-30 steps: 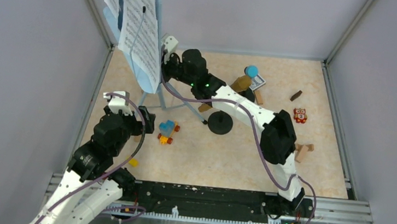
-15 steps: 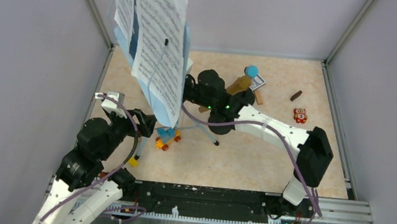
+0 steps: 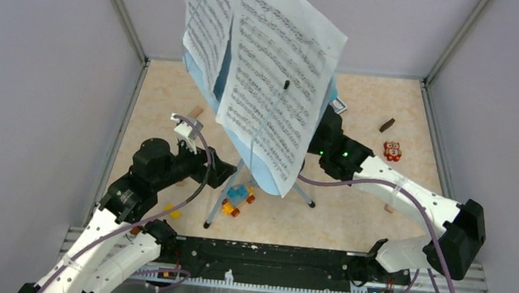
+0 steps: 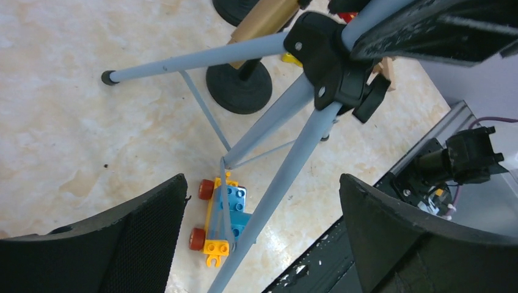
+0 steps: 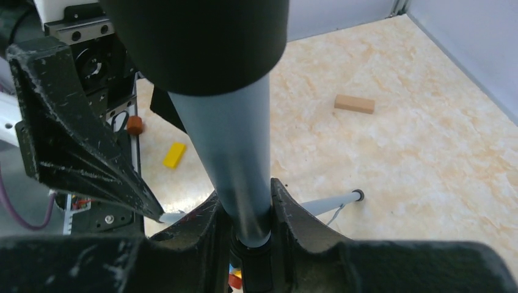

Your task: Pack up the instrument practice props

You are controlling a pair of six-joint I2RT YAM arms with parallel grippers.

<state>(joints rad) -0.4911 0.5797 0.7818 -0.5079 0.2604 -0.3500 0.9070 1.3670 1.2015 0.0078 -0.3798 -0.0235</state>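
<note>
The pale-blue music rack (image 3: 255,166) stands tilted on its tripod legs (image 3: 222,202) mid-table, with two white sheet-music pages (image 3: 278,76) clipped on it. My right gripper (image 5: 244,213) is shut on the stand's grey pole (image 5: 235,152); in the top view the pages hide it. My left gripper (image 3: 221,175) is open and empty, its jaws on either side of one tripod leg (image 4: 287,177) without touching it. A gold microphone (image 4: 262,18) stands in a black round-based holder (image 4: 239,85) behind the legs. The blue microphone is hidden.
A small colourful toy-block car (image 3: 239,198) lies under the tripod braces, and shows in the left wrist view (image 4: 223,213). A yellow block (image 3: 174,214), wooden blocks (image 5: 354,104), an owl toy (image 3: 392,151) and a brown block (image 3: 386,125) lie around. The black rail (image 3: 268,255) runs along the near edge.
My right gripper has carried the stand and pages right and toward the near edge. My left arm has followed to the right. The toy car has shifted right with the tripod.
</note>
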